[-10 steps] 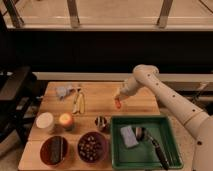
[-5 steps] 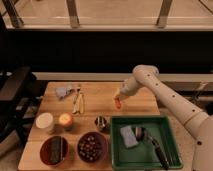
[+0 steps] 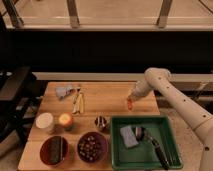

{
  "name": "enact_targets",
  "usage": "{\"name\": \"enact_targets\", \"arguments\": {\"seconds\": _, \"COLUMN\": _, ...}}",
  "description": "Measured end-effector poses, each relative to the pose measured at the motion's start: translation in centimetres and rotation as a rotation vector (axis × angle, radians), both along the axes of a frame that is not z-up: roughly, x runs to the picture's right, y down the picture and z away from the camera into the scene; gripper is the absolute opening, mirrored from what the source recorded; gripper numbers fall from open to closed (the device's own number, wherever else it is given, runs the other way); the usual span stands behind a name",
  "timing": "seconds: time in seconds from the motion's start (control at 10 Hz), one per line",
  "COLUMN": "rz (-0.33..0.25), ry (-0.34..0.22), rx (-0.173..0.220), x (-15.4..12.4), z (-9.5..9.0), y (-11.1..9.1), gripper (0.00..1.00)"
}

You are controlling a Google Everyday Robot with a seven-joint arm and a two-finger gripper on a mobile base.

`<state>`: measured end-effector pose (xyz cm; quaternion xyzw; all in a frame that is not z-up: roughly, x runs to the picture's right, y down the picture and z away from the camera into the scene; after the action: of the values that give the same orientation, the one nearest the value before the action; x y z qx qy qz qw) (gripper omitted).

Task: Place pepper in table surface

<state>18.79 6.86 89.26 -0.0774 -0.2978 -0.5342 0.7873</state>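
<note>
Table surface (image 3: pixel 107 95), tool (image 3: pixel 131 98) seemingly gripping pepper (image 3: pixel 130 104)

The wooden table surface (image 3: pixel 105 97) carries a green tray (image 3: pixel 170 127) at front right, two dark bowls (image 3: pixel 92 146) in front, pale sticks (image 3: pixel 78 102) toward the back; the gripper (image 3: pixel 131 98) with the pepper (image 3: pixel 130 104) hangs low over its right side

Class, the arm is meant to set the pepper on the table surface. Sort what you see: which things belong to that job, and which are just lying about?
Job:
pepper, at the gripper
table surface

Lying about:
green tray
pale sticks
round fruit
two dark bowls
</note>
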Motion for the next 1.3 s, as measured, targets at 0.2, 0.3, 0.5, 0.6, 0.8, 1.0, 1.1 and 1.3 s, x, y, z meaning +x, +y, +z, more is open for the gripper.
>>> {"name": "enact_targets", "arguments": {"seconds": 0.2, "rz": 0.033, "ry": 0.018, "rx": 0.0, "x": 1.4, "z": 1.5, "y": 1.0, "gripper": 0.01}}
{"name": "enact_targets", "arguments": {"seconds": 0.3, "rz": 0.054, "ry": 0.025, "rx": 0.005, "x": 2.3, "z": 2.4, "y": 1.5, "gripper": 0.08}}
{"name": "enact_targets", "arguments": {"seconds": 0.5, "rz": 0.082, "ry": 0.035, "rx": 0.019, "x": 3.7, "z": 3.3, "y": 1.9, "gripper": 0.3}}
{"name": "enact_targets", "arguments": {"seconds": 0.6, "rz": 0.084, "ry": 0.036, "rx": 0.023, "x": 3.6, "z": 3.5, "y": 1.8, "gripper": 0.39}}
{"name": "enact_targets", "arguments": {"seconds": 0.8, "rz": 0.094, "ry": 0.043, "rx": 0.023, "x": 4.0, "z": 3.7, "y": 1.9, "gripper": 0.58}}
{"name": "enact_targets", "arguments": {"seconds": 1.0, "rz": 0.101, "ry": 0.05, "rx": 0.023, "x": 4.1, "z": 3.7, "y": 2.0, "gripper": 0.77}}
{"name": "enact_targets", "arguments": {"seconds": 1.1, "rz": 0.101, "ry": 0.049, "rx": 0.023, "x": 4.0, "z": 3.7, "y": 2.0, "gripper": 0.8}}
{"name": "enact_targets", "arguments": {"seconds": 1.3, "rz": 0.101, "ry": 0.049, "rx": 0.029, "x": 3.7, "z": 3.3, "y": 1.7, "gripper": 0.8}}
